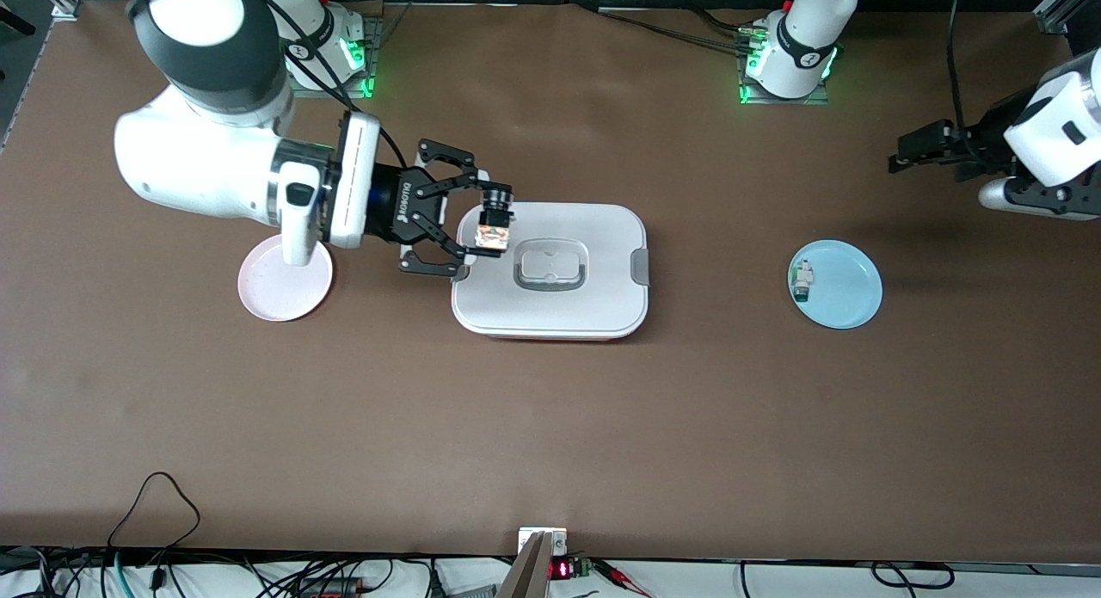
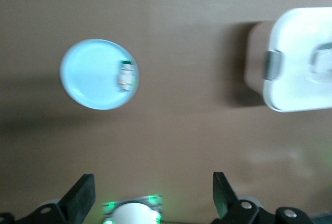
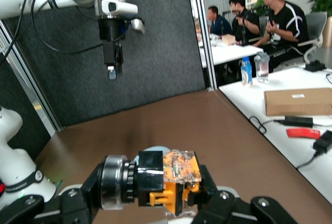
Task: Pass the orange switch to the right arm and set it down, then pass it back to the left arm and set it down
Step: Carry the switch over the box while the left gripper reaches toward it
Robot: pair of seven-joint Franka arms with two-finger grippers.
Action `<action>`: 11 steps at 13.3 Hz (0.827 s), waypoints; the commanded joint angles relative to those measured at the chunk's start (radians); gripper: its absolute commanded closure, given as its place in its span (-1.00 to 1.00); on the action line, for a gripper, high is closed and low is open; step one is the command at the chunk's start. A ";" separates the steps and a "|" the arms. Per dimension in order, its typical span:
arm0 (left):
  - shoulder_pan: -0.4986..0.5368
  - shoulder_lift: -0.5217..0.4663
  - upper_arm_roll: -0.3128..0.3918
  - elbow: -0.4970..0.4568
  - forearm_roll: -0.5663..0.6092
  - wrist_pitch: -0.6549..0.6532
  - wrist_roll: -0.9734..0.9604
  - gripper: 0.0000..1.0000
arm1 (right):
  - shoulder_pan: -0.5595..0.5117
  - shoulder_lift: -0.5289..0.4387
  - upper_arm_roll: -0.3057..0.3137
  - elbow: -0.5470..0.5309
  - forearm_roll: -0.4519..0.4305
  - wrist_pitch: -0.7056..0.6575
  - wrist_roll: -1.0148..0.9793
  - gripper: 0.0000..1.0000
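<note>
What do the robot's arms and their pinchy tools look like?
Both arms are big, white and rounded, with dark grey joints and black cables. Each base glows green. The right tool is black with jointed fingers and white lettering; the left tool is black too.

Left gripper (image 2: 154, 198) w/ fingers (image 2: 80, 200) spread wide, over bare brown table (image 2: 181, 130). Blue plate (image 2: 88, 76) w/ small white-and-green switch (image 2: 125, 74) on it. White box (image 2: 295, 63) well apart from plate.

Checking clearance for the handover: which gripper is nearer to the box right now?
Right. The right gripper, shut on the orange switch, is over the box at its edge toward the right arm. The left gripper is open, off toward the left arm's end, past the blue plate.
</note>
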 commanded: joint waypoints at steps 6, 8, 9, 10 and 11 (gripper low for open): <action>0.096 0.184 -0.001 0.013 -0.620 -0.201 -0.002 -1.00 | 0.142 0.082 0.003 0.021 0.300 0.168 -0.138 0.55; 0.106 0.213 -0.001 0.010 -0.705 -0.213 -0.007 -1.00 | 0.180 0.115 0.003 0.053 0.301 0.173 -0.126 0.58; 0.108 0.222 0.001 -0.011 -0.773 -0.210 -0.013 -1.00 | 0.198 0.124 0.003 0.065 0.303 0.191 -0.119 0.58; 0.114 0.229 0.001 -0.046 -0.859 -0.203 -0.022 -1.00 | 0.218 0.132 0.003 0.084 0.303 0.213 -0.119 0.58; 0.114 0.229 0.001 -0.071 -0.913 -0.175 -0.035 -1.00 | 0.237 0.145 0.001 0.107 0.301 0.227 -0.119 0.58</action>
